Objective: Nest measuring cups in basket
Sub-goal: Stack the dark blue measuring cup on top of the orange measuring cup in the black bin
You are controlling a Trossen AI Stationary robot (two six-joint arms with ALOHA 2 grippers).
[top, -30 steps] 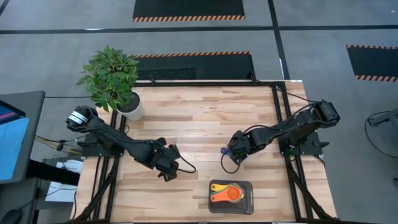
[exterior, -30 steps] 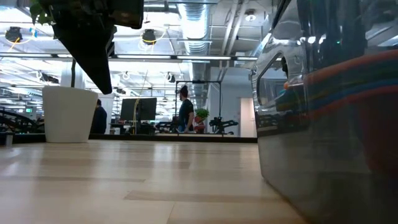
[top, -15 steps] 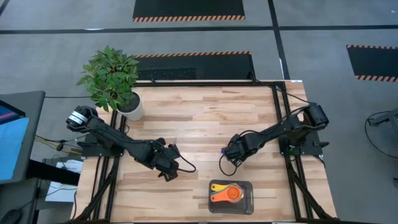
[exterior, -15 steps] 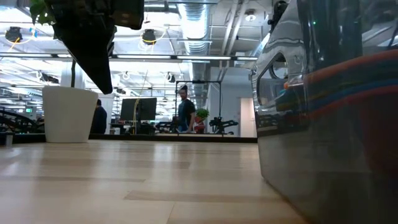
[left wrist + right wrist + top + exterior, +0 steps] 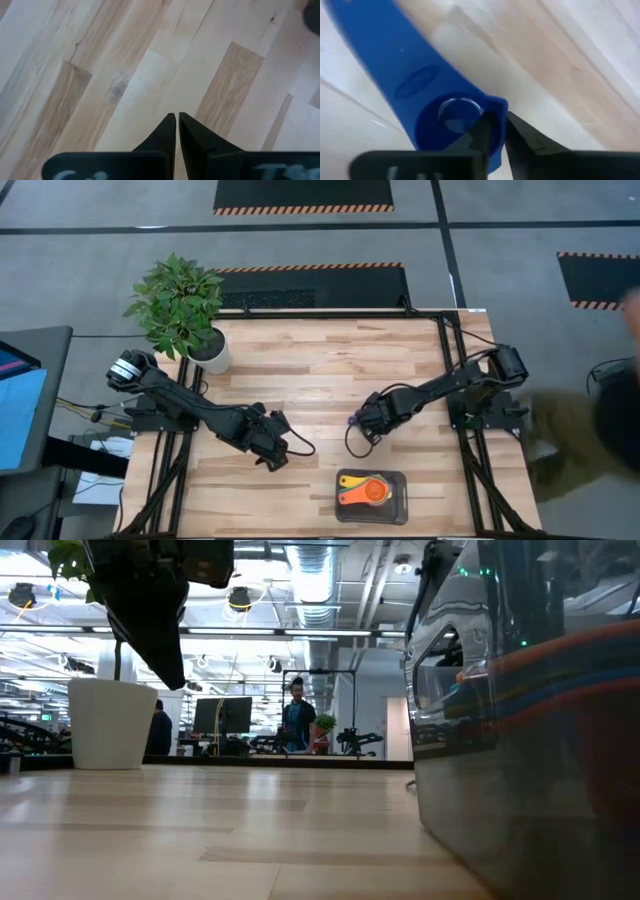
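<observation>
I'm at the pickup of a small blue measuring cup (image 5: 435, 120) lying on the surface (image 5: 320, 370) mid-table. My right gripper (image 5: 499, 131) is pinching the cup's rim. The left gripper (image 5: 176, 120) waits over bare wood, fingers pressed together. The basket (image 5: 398, 498) sits at the near edge, already holding nested yellow and orange cups (image 5: 362, 490). Next I judge a lift and carry there. The handle bears an embossed oval mark I can't read.
</observation>
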